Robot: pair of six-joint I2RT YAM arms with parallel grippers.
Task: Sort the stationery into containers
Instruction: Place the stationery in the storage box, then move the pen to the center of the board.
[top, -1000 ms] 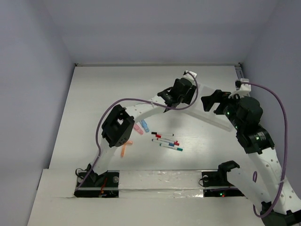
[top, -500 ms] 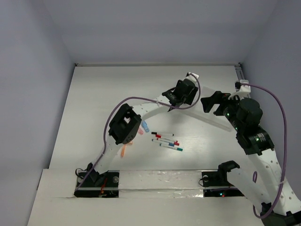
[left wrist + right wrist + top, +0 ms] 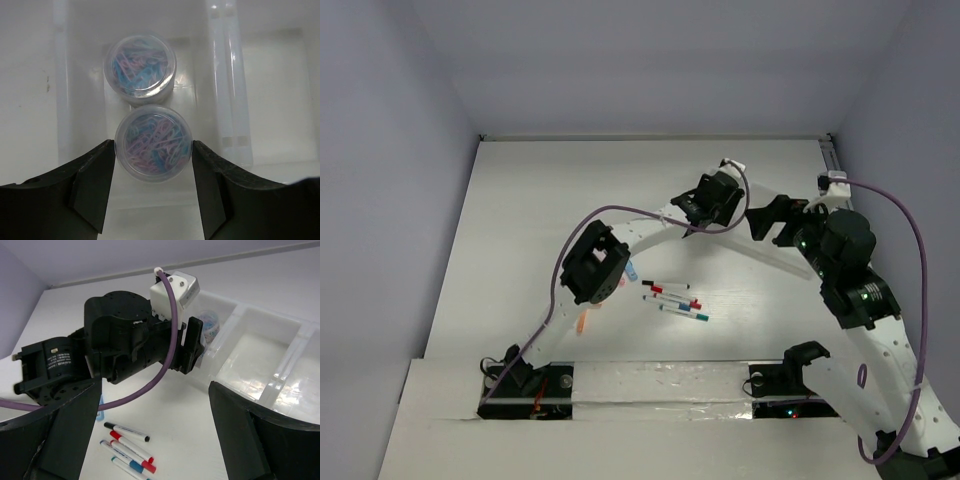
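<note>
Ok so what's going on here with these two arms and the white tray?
The left claw grips a round clear tub of coloured paper clips at an end compartment of the white tray, right beside a matching tub that already sits in it. Whether the gripped tub rests on the tray floor is unclear. The right claw hangs open nearby, holding nothing. The pens and an orange piece lie on the table, not yet sorted.
</note>
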